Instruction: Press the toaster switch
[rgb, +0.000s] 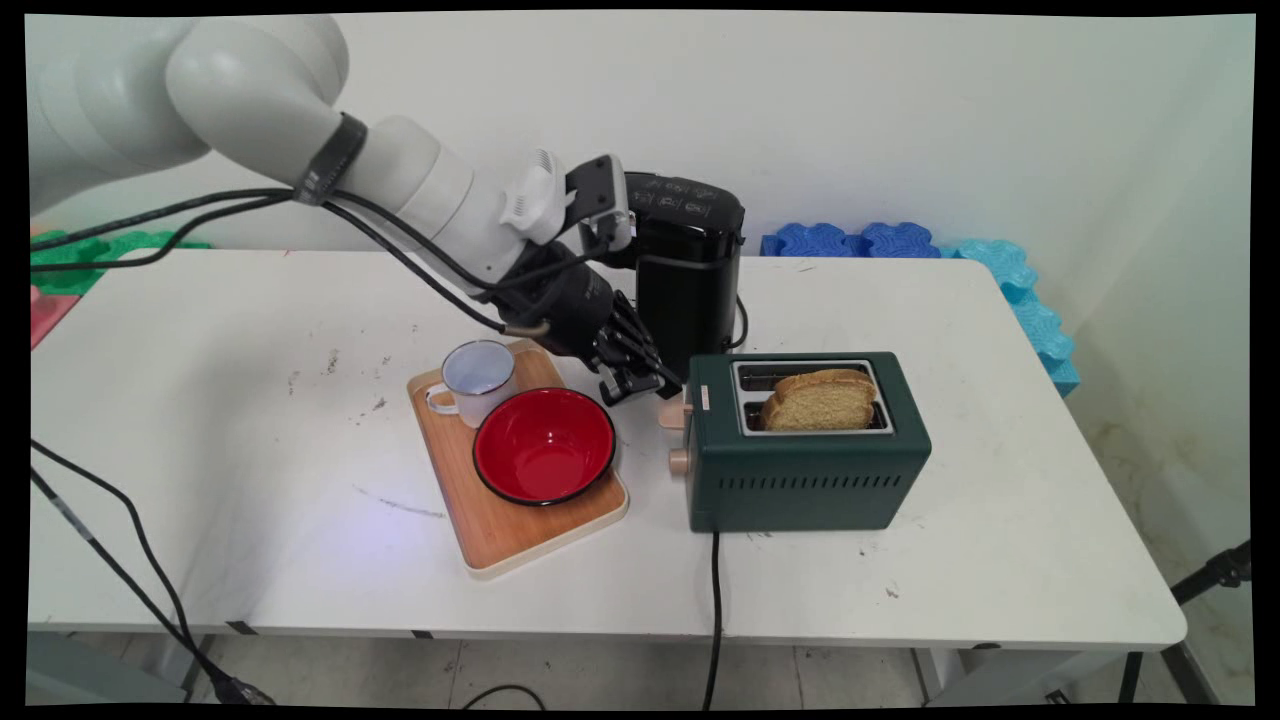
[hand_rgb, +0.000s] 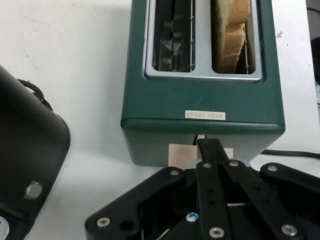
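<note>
End effector (hand_rgb: 210, 145), fingers pressed together, tips just above green toaster's (rgb: 800, 470) beige lever (hand_rgb: 176, 152).

The main view was taken from a fixed position above the near side of the white table (rgb: 250, 520), looking down and across it toward the rear wall. It stood well back, so most of the tabletop fell within the frame, with the green toaster (rgb: 805, 460) right of centre. The hand view was taken from the arm's hand, looking along the black gripper (hand_rgb: 210, 145) (its linkage rose from the bottom edge). It sat close to the toaster (hand_rgb: 200, 95), facing its lever end and top slots, which filled the upper centre of the frame. Both views shared the toaster, the bread slice (rgb: 820, 400) (hand_rgb: 231, 35), the black appliance (rgb: 690, 290) (hand_rgb: 27, 165) and adjacent tabletop.
</note>
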